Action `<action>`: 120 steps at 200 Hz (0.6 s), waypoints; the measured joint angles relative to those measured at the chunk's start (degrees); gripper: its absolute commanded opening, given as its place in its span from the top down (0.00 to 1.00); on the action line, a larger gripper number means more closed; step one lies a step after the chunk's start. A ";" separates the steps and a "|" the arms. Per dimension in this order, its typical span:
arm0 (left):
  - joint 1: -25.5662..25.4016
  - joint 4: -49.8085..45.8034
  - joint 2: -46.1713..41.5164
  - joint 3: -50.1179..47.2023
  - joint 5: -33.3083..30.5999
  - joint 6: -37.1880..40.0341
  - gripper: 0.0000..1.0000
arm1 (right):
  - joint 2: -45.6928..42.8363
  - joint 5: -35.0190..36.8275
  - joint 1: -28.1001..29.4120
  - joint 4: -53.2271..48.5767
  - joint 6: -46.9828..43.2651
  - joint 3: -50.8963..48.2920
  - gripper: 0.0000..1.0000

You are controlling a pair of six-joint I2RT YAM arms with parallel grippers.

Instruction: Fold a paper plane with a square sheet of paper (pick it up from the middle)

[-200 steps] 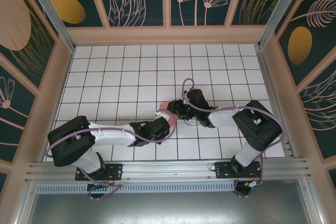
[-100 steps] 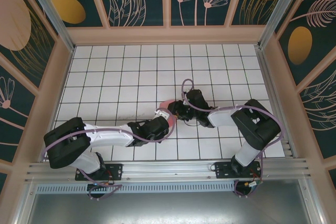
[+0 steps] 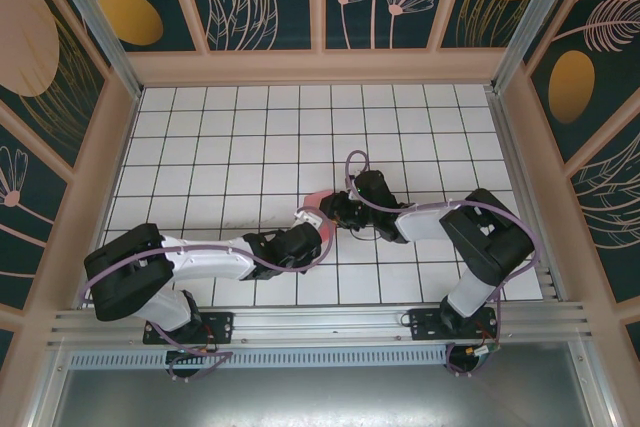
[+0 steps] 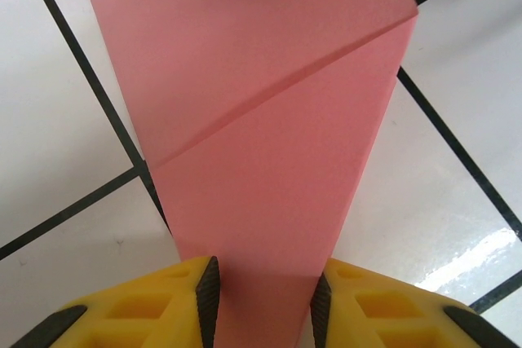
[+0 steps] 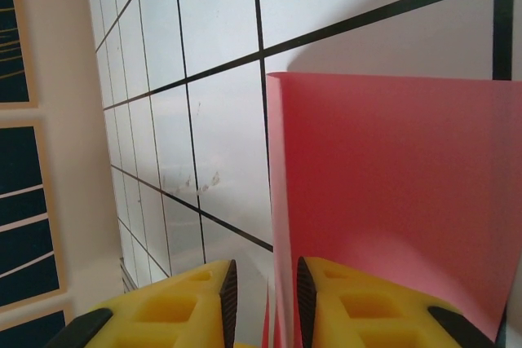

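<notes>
Looking down from the overhead camera, I see the 2 arms meeting near the middle of the white tiled table (image 3: 230,147), with a folded pink paper (image 3: 318,197) showing between their tips.

On my left wrist camera the left gripper (image 4: 263,287) has the narrow end of that paper between its black pads (image 4: 209,295). The pads stand apart with the paper loose between them, so I read it as not clamped on the paper. From there the paper widens away from the fingers, with 1 diagonal crease running across it and dark tile lines passing underneath.

On the right wrist camera the right gripper (image 5: 267,287) straddles a vertical folded edge of the paper. Its jaws are slightly apart: a sliver of tile shows between the left-hand pad and the paper, so the pads are not pressed onto it. The rest of that paper spreads off to the right of the edge.
</notes>
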 measured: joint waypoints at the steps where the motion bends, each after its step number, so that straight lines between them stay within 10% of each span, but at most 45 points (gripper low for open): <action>1: 0.00 0.00 0.00 0.00 0.00 0.00 0.61 | 0.00 0.00 0.00 0.00 0.02 0.02 0.71; 120: -0.02 0.04 0.48 -0.59 0.00 -0.22 0.84 | 0.00 0.02 0.00 -0.68 -0.04 0.50 0.71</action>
